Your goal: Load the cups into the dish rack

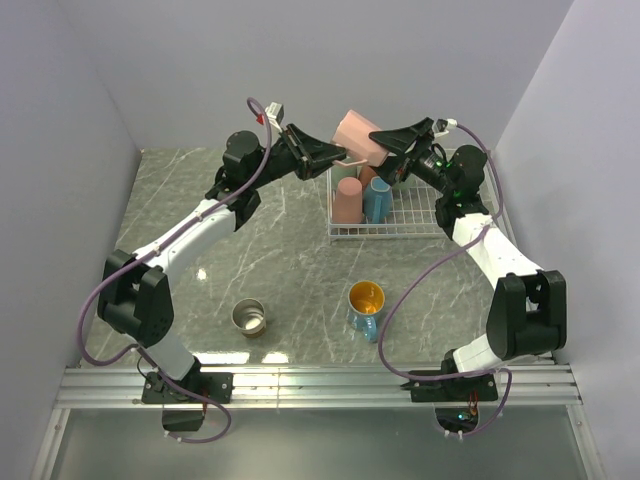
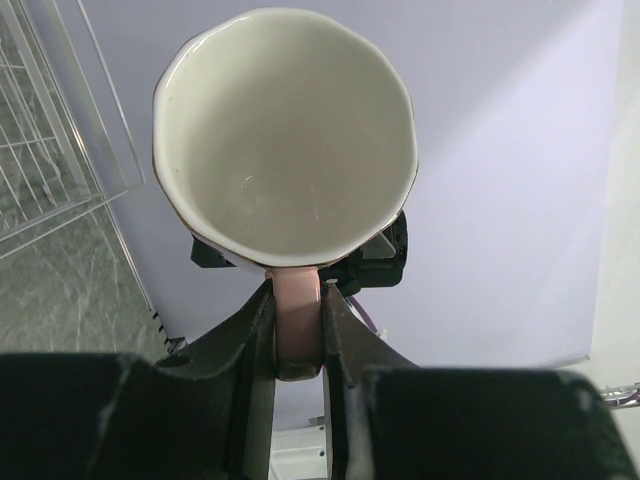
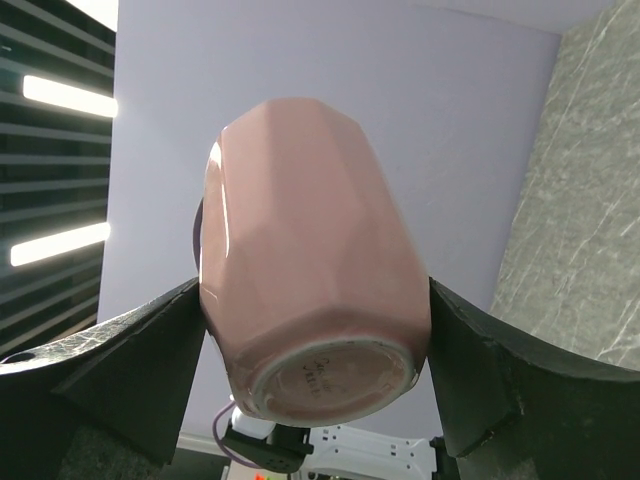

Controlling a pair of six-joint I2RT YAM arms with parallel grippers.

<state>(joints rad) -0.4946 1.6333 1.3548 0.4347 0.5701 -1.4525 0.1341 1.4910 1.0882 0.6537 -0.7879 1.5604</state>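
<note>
A pale pink mug (image 1: 357, 135) hangs in the air above the back left corner of the white wire dish rack (image 1: 412, 226). My left gripper (image 1: 338, 154) is shut on its handle (image 2: 297, 315); the cream inside of the mug (image 2: 285, 130) faces the left wrist view. My right gripper (image 1: 386, 141) stands around the mug body (image 3: 310, 260), and both fingers touch its sides. In the rack stand a salmon pink cup (image 1: 348, 200), a blue cup (image 1: 378, 202) and others partly hidden behind them. A steel cup (image 1: 248, 316) and a blue mug with a gold inside (image 1: 365, 303) stand on the table.
The rack sits at the back right, close to the right wall. Its wire side shows at the left of the left wrist view (image 2: 45, 150). Purple cables loop from both arms. A metal rail runs along the table's near edge (image 1: 320, 385).
</note>
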